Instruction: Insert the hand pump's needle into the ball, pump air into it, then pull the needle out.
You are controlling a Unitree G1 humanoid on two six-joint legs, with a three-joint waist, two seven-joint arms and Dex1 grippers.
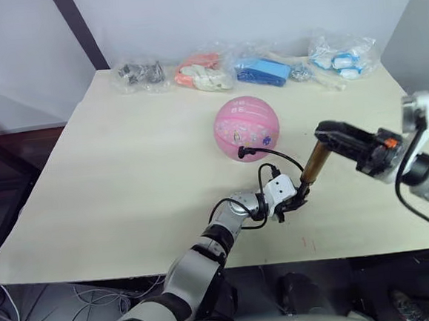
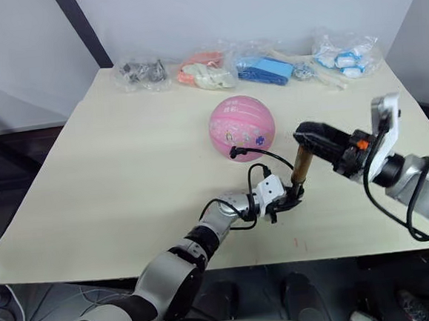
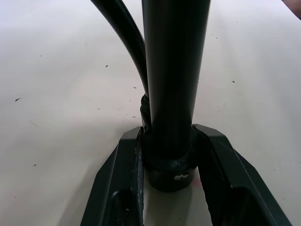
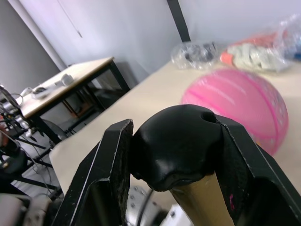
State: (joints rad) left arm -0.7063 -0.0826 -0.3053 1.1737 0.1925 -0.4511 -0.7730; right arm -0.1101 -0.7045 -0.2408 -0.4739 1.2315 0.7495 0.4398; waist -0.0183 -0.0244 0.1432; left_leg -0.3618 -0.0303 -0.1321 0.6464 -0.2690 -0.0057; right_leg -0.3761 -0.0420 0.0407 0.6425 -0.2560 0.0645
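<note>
The pink ball [image 1: 247,127] rests mid-table. In front of it to the right, the hand pump [image 1: 313,164] stands tilted, its gold cylinder rising toward the right. My left gripper [image 1: 298,197] is shut on the pump's black base [image 3: 169,165]. My right gripper [image 1: 325,132] is shut on the black handle [image 4: 176,141], which sits down against the cylinder top. The thin black hose [image 1: 280,157] loops from the base to a black fitting [image 1: 243,153] touching the ball's near side. The needle pin itself is hidden.
Several clear plastic bags line the table's far edge: grey parts [image 1: 141,73], orange and white items [image 1: 204,70], blue items [image 1: 267,71], blue-white packets [image 1: 344,55]. A second table [image 4: 66,80] stands off to the left beyond this one.
</note>
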